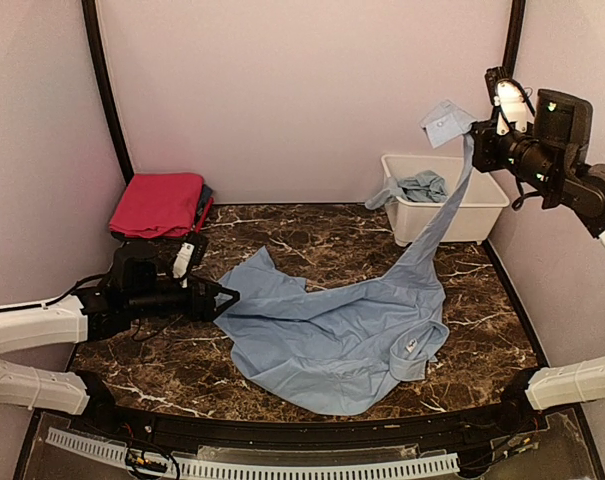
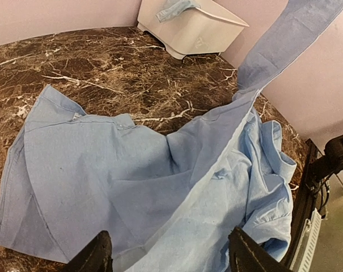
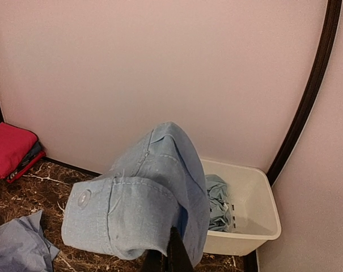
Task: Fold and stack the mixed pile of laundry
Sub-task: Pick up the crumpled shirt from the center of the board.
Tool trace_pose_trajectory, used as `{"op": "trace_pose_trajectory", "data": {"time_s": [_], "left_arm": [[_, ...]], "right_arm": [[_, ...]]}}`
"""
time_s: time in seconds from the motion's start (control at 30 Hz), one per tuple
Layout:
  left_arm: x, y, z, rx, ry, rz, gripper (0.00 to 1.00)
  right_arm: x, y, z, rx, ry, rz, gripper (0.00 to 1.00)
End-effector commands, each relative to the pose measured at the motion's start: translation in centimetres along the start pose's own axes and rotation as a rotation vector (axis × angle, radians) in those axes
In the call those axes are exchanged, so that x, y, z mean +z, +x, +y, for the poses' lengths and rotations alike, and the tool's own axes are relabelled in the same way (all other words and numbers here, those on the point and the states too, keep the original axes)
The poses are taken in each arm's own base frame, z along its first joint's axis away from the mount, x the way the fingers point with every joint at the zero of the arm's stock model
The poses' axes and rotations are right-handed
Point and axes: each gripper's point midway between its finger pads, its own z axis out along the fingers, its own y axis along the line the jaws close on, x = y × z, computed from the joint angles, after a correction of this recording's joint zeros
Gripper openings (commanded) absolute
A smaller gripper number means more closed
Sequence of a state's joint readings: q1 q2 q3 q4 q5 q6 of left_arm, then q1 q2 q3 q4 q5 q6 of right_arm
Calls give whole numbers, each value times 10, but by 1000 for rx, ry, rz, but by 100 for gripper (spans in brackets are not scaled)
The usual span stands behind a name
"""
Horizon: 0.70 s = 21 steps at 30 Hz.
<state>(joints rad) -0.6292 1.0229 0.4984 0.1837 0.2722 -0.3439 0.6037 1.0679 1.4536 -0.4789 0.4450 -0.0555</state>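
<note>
A pale blue collared shirt [image 1: 332,335] from the laundry pile lies spread and rumpled on the marble table. One long sleeve rises from it to my right gripper [image 1: 477,135], held high at the back right and shut on the sleeve near its buttoned cuff [image 3: 131,209]. In the right wrist view that gripper [image 3: 168,258] shows as dark fingers pinched under the hanging cuff. My left gripper [image 1: 227,300] is low at the shirt's left edge and open. In the left wrist view its fingertips [image 2: 94,258] straddle the shirt [image 2: 131,175] with nothing gripped between them.
A white tub [image 1: 472,215] at the back right holds another pale blue garment [image 1: 422,186]; it also shows in the right wrist view [image 3: 250,226]. A folded magenta-pink piece on dark pieces [image 1: 157,203] sits at the back left. Pink walls enclose the table.
</note>
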Motion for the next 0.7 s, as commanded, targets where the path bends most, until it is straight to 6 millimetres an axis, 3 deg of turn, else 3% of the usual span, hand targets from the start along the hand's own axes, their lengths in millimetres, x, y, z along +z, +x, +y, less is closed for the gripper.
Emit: {"op": "trace_pose_trajectory", "data": {"time_s": [0.0, 0.2, 0.33, 0.53, 0.67], "left_arm": [[3, -9, 12, 131, -88, -46, 69], [14, 9, 25, 205, -127, 31, 66], [19, 18, 24, 231, -100, 67, 58], [16, 18, 16, 266, -75, 45, 29], [14, 14, 10, 280, -50, 35, 16]], "right_arm": [[-9, -25, -10, 16, 17, -71, 0], [-8, -27, -10, 12, 10, -68, 0], [-7, -28, -10, 4, 6, -69, 0], [-5, -31, -11, -1, 4, -76, 0], [-6, -35, -14, -2, 10, -86, 0]]}}
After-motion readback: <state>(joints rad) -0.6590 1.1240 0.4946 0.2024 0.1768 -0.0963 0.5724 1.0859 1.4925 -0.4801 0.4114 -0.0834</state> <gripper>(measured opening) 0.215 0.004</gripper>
